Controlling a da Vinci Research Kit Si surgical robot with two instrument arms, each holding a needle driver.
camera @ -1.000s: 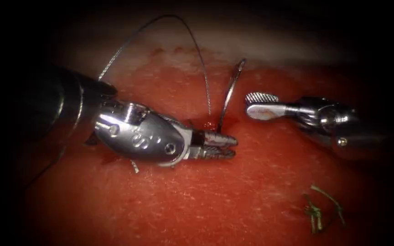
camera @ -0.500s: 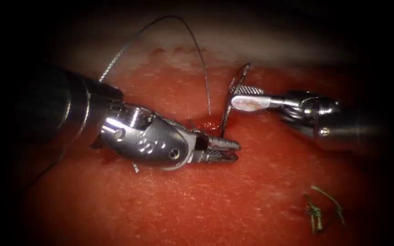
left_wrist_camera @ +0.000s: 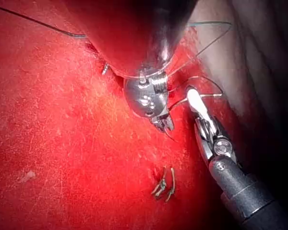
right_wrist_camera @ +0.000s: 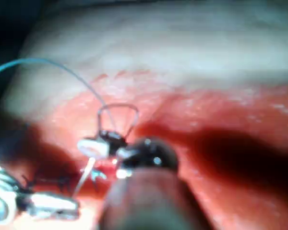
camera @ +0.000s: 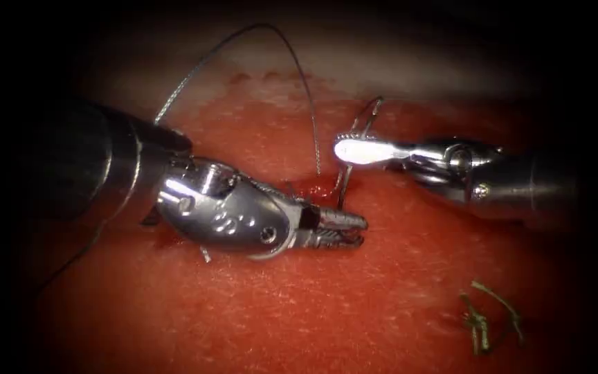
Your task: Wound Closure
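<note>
The curved needle (camera: 342, 187) is held clear of the tissue (camera: 313, 305) just right of the cut (camera: 318, 188), its lower end in my left tool's jaws and its upper end free. My right tool (camera: 344, 149) reaches in from the right and is shut on the needle about midway along its curve. My left tool (camera: 358, 230) lies on the tissue, shut on the needle's lower part. The thread (camera: 306, 90) rises from the cut in a high arc and comes down behind the left tool's shaft. In the right wrist view the needle (right_wrist_camera: 117, 105) curves above the right tool (right_wrist_camera: 93, 146).
Cut ends of greenish thread (camera: 486, 315) lie on the tissue at the lower right, also seen in the left wrist view as cut ends (left_wrist_camera: 164, 187). A short thread tail (camera: 205, 253) sticks out under the left tool. Red fluid wets the tissue around the cut.
My right tool moved left from open beside the needle to across it and shut on it. The left tool shifted slightly right. The needle stayed in the left tool's jaws.
</note>
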